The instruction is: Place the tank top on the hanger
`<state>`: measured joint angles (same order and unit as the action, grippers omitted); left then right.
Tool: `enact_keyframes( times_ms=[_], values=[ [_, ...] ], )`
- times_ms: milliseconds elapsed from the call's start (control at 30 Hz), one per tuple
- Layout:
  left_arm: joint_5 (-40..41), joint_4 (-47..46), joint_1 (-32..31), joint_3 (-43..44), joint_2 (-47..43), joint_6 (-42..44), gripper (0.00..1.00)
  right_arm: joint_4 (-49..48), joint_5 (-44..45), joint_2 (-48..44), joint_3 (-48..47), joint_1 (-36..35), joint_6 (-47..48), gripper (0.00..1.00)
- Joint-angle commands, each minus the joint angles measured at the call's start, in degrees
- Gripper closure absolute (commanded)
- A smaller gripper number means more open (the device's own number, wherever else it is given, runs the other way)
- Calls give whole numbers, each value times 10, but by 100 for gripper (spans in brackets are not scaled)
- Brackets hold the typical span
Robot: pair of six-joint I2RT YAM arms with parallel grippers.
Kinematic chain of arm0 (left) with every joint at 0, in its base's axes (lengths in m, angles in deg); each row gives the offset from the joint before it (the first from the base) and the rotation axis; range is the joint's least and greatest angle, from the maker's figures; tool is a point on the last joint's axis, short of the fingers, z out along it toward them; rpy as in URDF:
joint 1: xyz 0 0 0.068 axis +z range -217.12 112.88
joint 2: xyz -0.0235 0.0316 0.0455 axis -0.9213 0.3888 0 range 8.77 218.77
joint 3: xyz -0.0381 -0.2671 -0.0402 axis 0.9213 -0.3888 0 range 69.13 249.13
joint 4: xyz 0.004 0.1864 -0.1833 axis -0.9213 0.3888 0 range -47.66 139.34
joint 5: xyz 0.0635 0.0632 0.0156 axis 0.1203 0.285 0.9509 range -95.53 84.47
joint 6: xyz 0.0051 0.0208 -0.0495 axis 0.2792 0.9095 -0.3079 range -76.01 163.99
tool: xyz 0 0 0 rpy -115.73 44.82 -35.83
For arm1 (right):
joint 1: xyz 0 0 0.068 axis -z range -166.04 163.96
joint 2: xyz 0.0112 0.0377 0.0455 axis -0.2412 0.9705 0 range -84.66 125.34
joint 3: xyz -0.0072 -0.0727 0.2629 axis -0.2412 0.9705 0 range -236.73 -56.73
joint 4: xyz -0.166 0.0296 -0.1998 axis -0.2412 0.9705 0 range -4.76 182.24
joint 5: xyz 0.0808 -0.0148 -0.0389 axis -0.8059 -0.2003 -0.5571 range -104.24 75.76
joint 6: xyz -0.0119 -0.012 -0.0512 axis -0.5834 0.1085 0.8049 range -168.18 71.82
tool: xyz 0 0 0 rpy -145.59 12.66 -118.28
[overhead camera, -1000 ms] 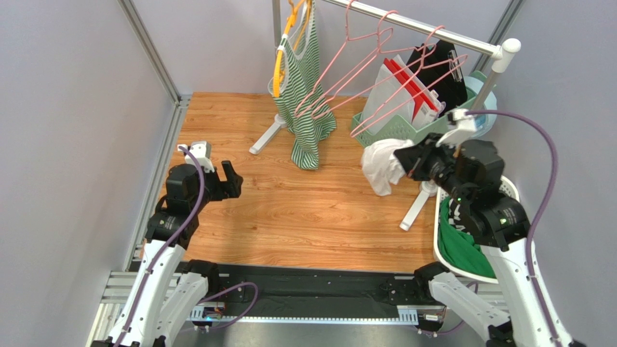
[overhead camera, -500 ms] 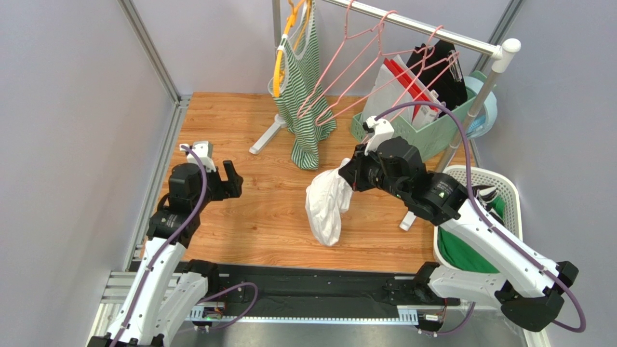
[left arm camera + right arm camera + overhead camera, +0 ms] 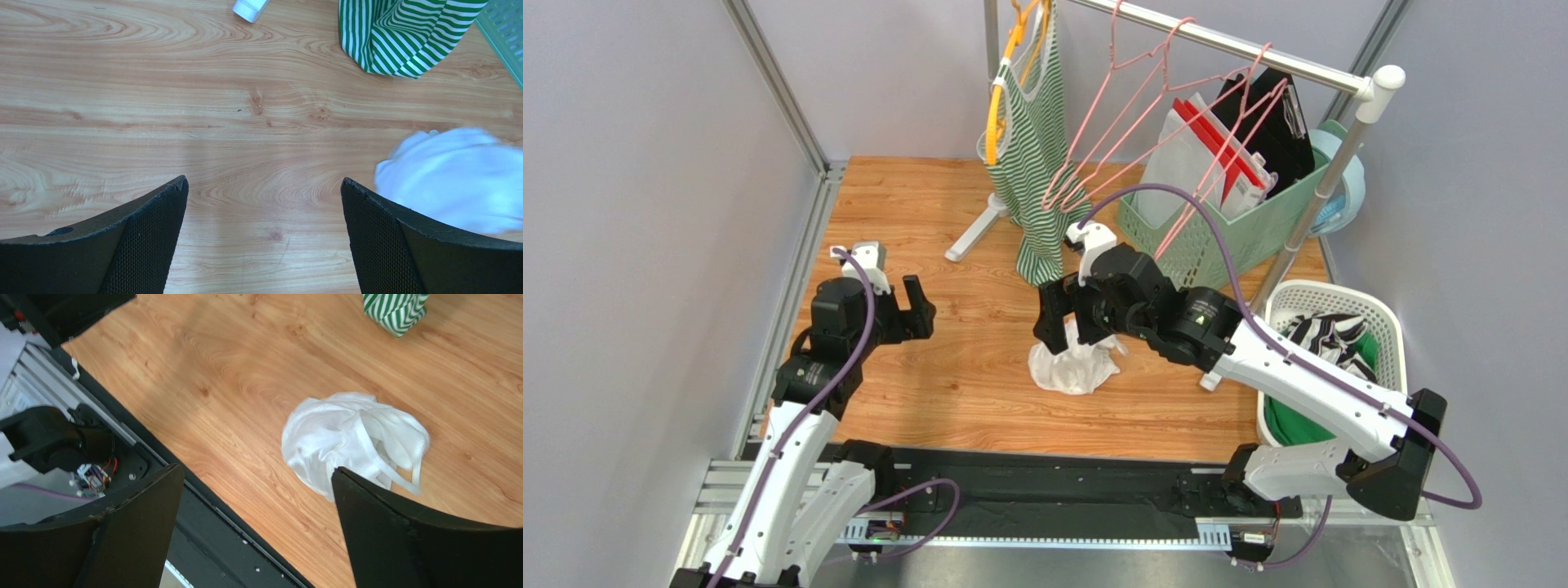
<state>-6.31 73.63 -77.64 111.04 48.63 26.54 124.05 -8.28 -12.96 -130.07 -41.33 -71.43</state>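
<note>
The white tank top lies crumpled in a heap on the wooden table, its narrow straps loose on one side. My right gripper hovers well above it, open and empty; the cloth shows past the right finger. My left gripper is open and empty over bare wood to the left of the heap, and the tank top appears at that view's right edge. Several pink wire hangers, one being the hanger, hang empty on the rail at the back.
A green-and-white striped top hangs on a yellow hanger from the rail. Rack feet rest on the table. A green basket stands at the back right, a white laundry basket at the right.
My right gripper swung left with the tank top, opened and let it fall onto the table. The left arm has not moved.
</note>
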Motion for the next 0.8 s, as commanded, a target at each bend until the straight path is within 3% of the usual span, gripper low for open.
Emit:
enact_keyframes(
  times_ms=[0,200,300,467,633,767],
  values=[
    [6,9,-3,12,-12,3,2,14,23,-26,0,-8,11,0],
    [7,11,-20,15,-3,11,6,28,28,-106,94,54,-26,1],
    [24,11,-71,15,12,4,7,27,6,-140,130,101,-42,2],
    [70,-20,-218,15,65,-30,8,67,3,-164,166,193,-79,4],
    [49,-122,-337,50,196,-62,8,69,-9,-184,188,249,-109,4],
    [12,-193,-356,97,316,-65,8,66,-5,-191,188,251,-131,4]
  ],
)
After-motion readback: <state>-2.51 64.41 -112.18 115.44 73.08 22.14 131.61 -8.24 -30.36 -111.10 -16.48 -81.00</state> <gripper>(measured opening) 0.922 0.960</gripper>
